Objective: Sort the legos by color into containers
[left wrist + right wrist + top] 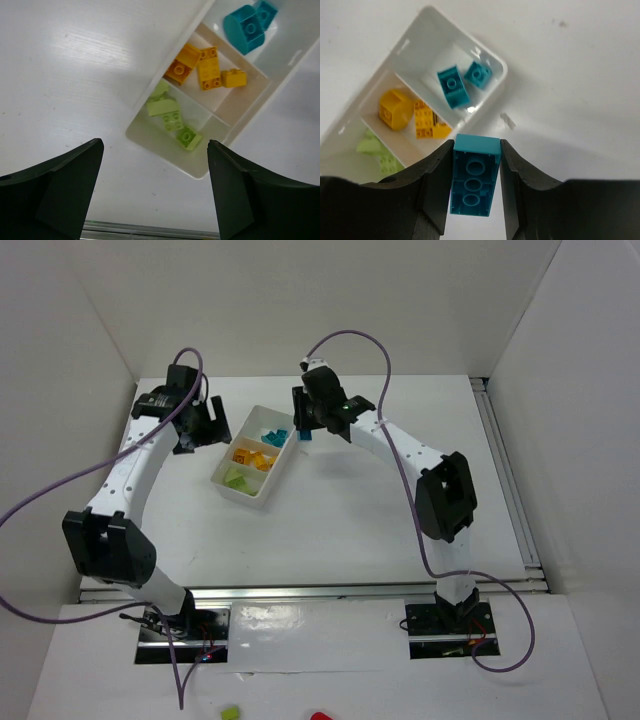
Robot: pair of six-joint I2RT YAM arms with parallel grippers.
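1. The right end effector (476, 167) is pinching a long teal brick (472, 182) by its two long sides.
2. That brick is hanging over the white surface (350, 510), just beside the far end of the white tray (420, 22).
3. In the tray, two teal legos (454, 86) are lying in the far compartment, yellow-orange legos (208, 67) in the middle one, and lime green legos (172, 120) in the near one.
4. The left end effector (154, 165) is hanging above the tray's lime green end, its fingers (70, 175) spread wide and gripping nothing.
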